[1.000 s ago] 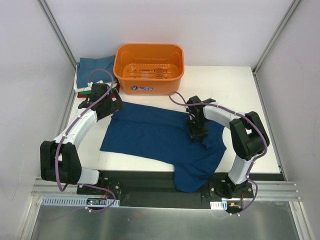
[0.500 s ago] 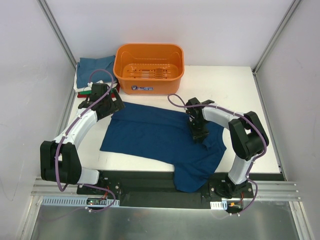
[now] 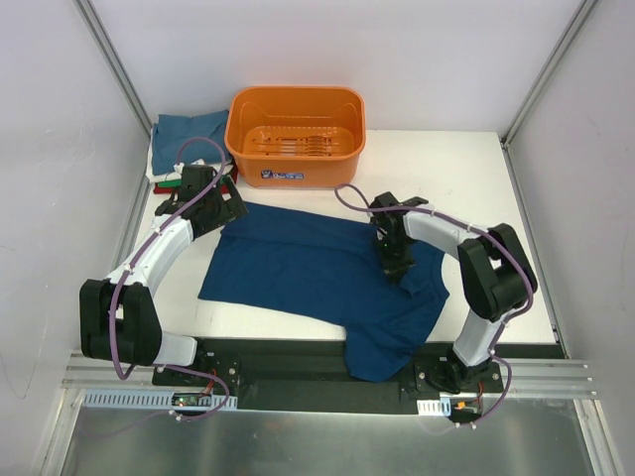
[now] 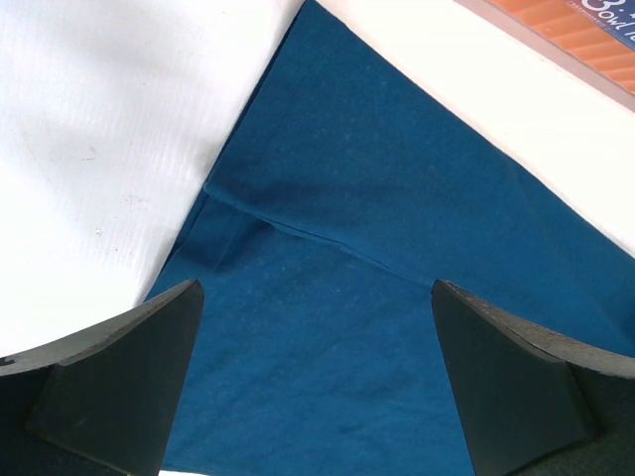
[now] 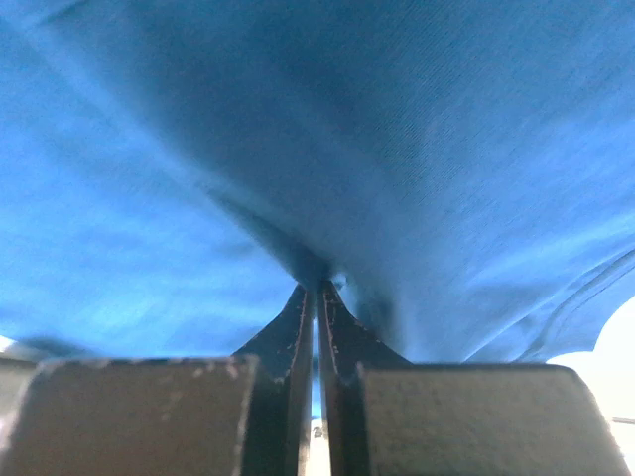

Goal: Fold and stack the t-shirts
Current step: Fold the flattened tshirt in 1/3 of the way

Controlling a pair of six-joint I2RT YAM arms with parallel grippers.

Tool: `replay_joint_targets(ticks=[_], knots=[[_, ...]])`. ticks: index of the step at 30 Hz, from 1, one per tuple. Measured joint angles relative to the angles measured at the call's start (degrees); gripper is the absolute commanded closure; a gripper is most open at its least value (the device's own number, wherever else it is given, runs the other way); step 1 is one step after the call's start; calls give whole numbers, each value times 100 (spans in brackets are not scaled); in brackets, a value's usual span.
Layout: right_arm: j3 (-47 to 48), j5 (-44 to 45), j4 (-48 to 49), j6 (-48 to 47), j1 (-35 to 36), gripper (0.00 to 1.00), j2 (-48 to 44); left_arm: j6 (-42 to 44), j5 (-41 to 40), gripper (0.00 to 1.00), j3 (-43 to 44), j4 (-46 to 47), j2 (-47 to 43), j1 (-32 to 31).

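Observation:
A dark blue t-shirt (image 3: 308, 263) lies spread across the middle of the table, its lower part hanging over the near edge. My right gripper (image 3: 396, 266) is shut on a pinch of this shirt's cloth (image 5: 317, 268) near its right side. My left gripper (image 3: 226, 210) hovers open over the shirt's upper left corner (image 4: 327, 297), fingers (image 4: 119, 367) wide apart with nothing between them. Folded t-shirts are stacked at the back left, a teal-blue one (image 3: 184, 134) on top, with red and green edges (image 3: 169, 184) showing beneath.
An orange plastic basket (image 3: 296, 134) stands at the back centre, close behind the shirt; its corner (image 4: 575, 30) shows in the left wrist view. Metal frame posts flank the table. Bare white tabletop (image 3: 466, 178) lies to the right.
My right gripper has closed on a fold of the dark blue shirt. The left arm has stayed still.

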Motion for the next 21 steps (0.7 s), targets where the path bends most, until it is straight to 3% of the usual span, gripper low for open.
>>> replay_joint_targets(ticks=[8,16,18,21], knots=[[219,-911,-525,146,48,99,-549,7,0,1,0,-2,-11,0],[660,-1722,-944,361,184,97,-535,22,-57,1,0,-24,-50,0],[813,-1843,-1012,415,223,89,-428,31,-111,1,0,-26,-61,0],[914,-1891,-1064,533,258,62,-232,35,-142,1,0,-33,-63,0]])
